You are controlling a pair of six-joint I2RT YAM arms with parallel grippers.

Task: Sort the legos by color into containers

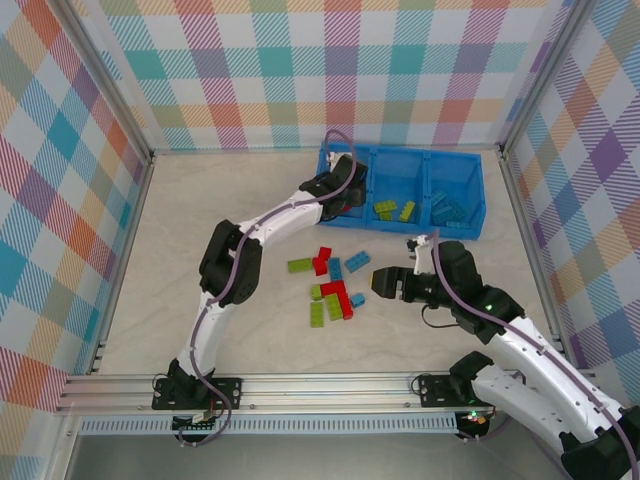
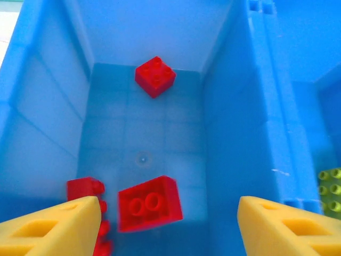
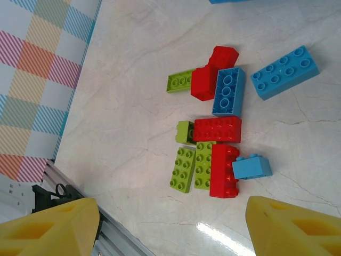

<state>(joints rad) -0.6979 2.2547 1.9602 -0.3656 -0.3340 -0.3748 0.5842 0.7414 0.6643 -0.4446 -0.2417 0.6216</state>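
Left hand spread over end compartment: wrist view reveals red legos, three minimum. Right hand spread above desk: four green legos, three blue legos.

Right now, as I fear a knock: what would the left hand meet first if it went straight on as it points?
Probably the tilted red brick, seen between the open fingers of the left hand, in the tray's left compartment. Depth is unclear; it might reach bare floor beside it.
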